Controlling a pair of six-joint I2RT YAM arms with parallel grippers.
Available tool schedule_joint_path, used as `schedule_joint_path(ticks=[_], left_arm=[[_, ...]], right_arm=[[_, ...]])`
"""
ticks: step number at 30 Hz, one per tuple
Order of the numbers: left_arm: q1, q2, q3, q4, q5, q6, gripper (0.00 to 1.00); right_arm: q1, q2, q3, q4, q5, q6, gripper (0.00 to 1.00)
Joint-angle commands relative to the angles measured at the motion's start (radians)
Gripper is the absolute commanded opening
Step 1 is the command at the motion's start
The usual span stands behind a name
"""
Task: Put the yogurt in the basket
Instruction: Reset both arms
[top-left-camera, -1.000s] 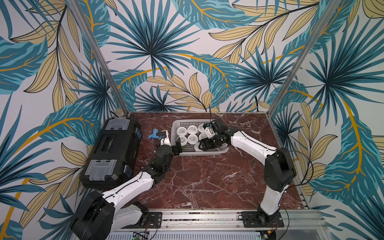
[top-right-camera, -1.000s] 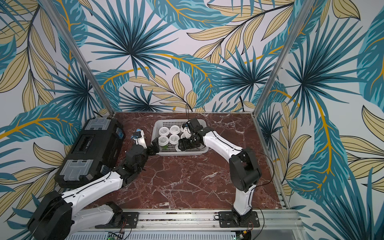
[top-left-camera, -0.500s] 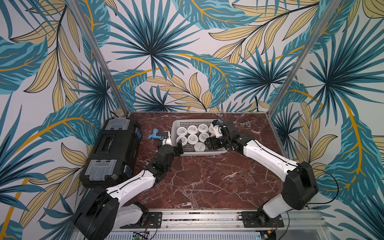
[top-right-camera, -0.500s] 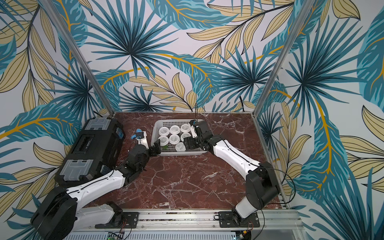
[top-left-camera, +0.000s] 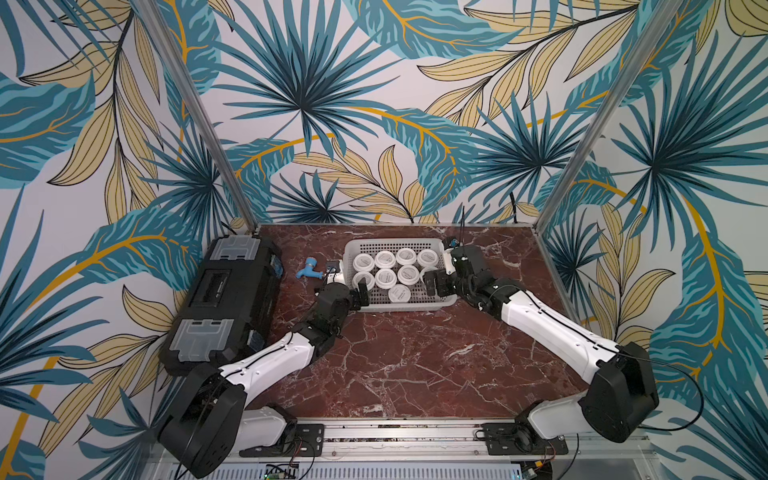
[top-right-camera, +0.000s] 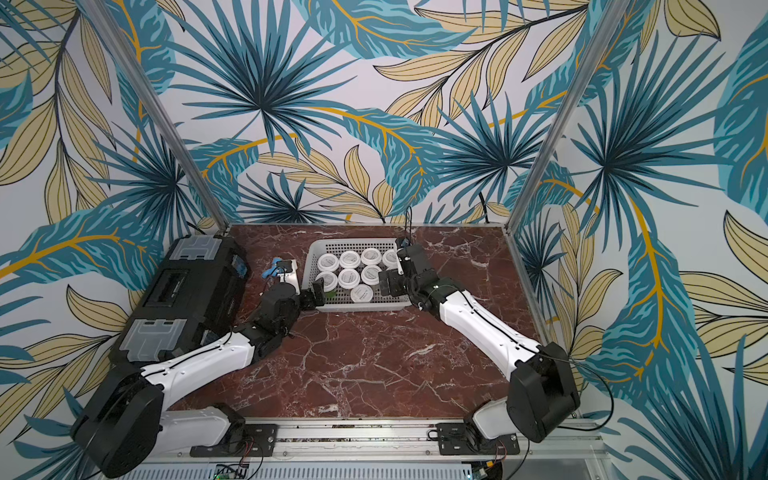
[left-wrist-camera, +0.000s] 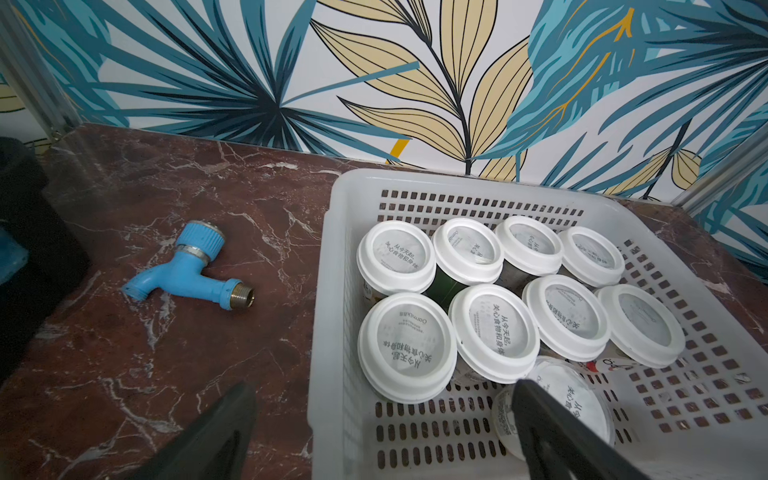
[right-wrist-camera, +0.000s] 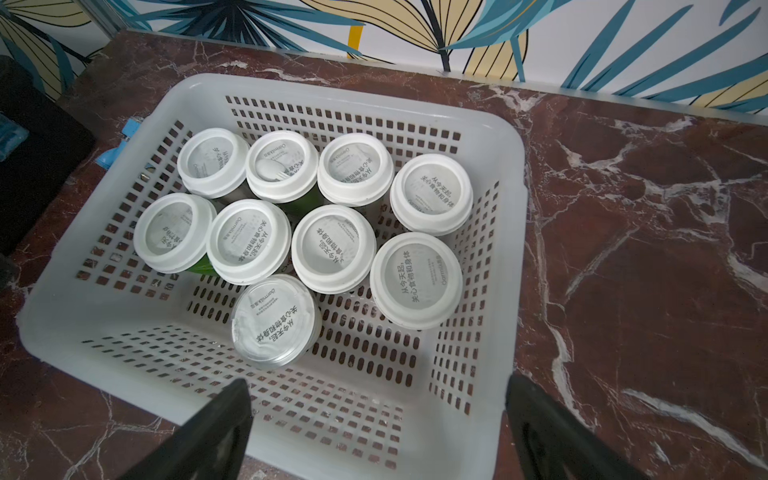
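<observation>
The pale basket stands at the back middle of the table with several yogurt cups upright inside it. One cup with a flat foil top stands alone nearer the front. My left gripper is open and straddles the basket's left wall, one finger over the table and one over the foil-topped cup. My right gripper is open astride the right wall. Neither holds anything.
A large black toolbox lies along the left edge. A small blue fitting lies on the marble between toolbox and basket. Patterned walls and metal posts close in the back and sides.
Both pairs of jaws have spread wider. The right arm has swung its elbow outward and its gripper has drawn back from over the cups to the basket's right wall. The left gripper has hardly moved.
</observation>
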Motion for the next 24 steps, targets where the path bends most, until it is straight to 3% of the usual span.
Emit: schedule_joint_path(ticks=[1, 12, 19, 24], left_arm=[[0.018, -0.038, 0.021, -0.025, 0.000, 0.024, 1.00], [0.058, -0.074, 0.047, -0.107, 0.120, 0.087, 1.00], [0.072, -0.129, 0.036, -0.188, 0.129, 0.110, 1.00], [0.082, -0.202, -0.034, -0.127, 0.129, 0.110, 1.00]], right_arm=[[-0.005, -0.081, -0.040, -0.024, 0.061, -0.009, 1.00], [-0.030, -0.244, -0.164, -0.074, 0.194, -0.012, 1.00], [-0.129, -0.271, -0.200, -0.121, 0.058, -0.009, 1.00], [-0.155, -0.294, -0.249, -0.082, 0.056, -0.047, 1.00]])
